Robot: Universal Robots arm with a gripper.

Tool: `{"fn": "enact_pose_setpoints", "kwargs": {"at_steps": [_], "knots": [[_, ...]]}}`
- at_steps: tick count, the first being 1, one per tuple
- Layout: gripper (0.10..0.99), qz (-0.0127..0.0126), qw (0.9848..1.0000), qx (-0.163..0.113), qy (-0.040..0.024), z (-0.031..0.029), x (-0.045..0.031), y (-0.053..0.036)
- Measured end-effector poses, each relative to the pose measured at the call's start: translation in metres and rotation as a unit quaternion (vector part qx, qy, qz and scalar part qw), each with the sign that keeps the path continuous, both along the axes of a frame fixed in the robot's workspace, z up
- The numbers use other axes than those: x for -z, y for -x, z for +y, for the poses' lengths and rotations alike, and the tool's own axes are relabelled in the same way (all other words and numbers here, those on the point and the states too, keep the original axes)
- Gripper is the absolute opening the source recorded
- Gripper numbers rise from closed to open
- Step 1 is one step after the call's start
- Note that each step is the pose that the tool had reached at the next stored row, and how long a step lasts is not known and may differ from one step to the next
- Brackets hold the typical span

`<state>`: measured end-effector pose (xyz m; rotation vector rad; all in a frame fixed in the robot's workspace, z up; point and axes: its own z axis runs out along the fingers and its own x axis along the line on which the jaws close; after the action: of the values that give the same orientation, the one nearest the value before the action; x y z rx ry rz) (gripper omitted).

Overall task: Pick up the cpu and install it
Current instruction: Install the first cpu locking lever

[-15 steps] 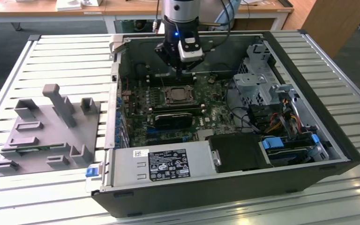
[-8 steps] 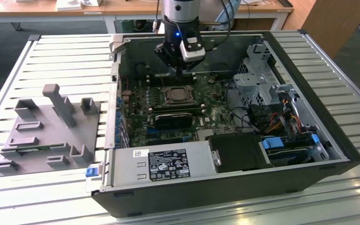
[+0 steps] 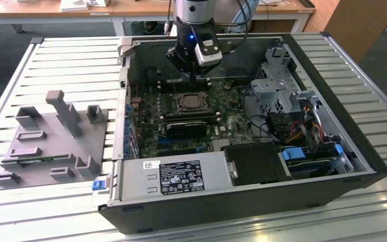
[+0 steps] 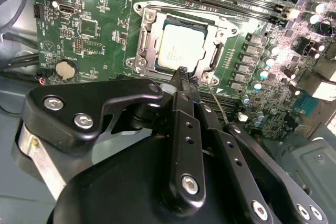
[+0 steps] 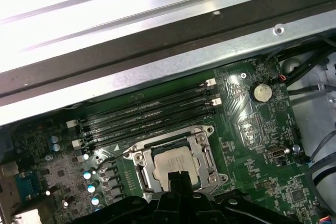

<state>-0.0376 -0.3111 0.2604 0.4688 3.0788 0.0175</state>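
Nearest, gripper (image 4: 181, 73): clenched, empty, tips close by cpu (image 4: 180, 45). Beyond, cpu lying flat inside socket frame (image 4: 143, 51) on motherboard (image 4: 94, 30). Judged light, stiff, slick-topped, fragile at contacts; best taken by opposite rim edges.

Cpu (image 3: 192, 102): small flat square chip. The top is pale silver-grey metal with faint print, and the rim is thin and darker. It lies level, metal face up, seated inside the metal frame of the socket (image 4: 143, 40), with its edges square to the frame. It sits just beneath and ahead of the tips of the gripper (image 3: 192, 80) and is not held. Contact with the tips cannot be told.
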Motion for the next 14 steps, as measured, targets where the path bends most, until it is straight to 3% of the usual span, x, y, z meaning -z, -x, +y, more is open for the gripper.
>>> {"fn": "enact_pose_setpoints", "kwargs": {"at_steps": [10, 14], "knots": [[0.106, 0.0000, 0.9994, -0.034, 0.0000, -0.0001, 0.0000, 0.0000], [0.106, 0.0000, 0.9974, -0.073, 0.0000, -0.0001, 0.0000, 0.0000]]}}
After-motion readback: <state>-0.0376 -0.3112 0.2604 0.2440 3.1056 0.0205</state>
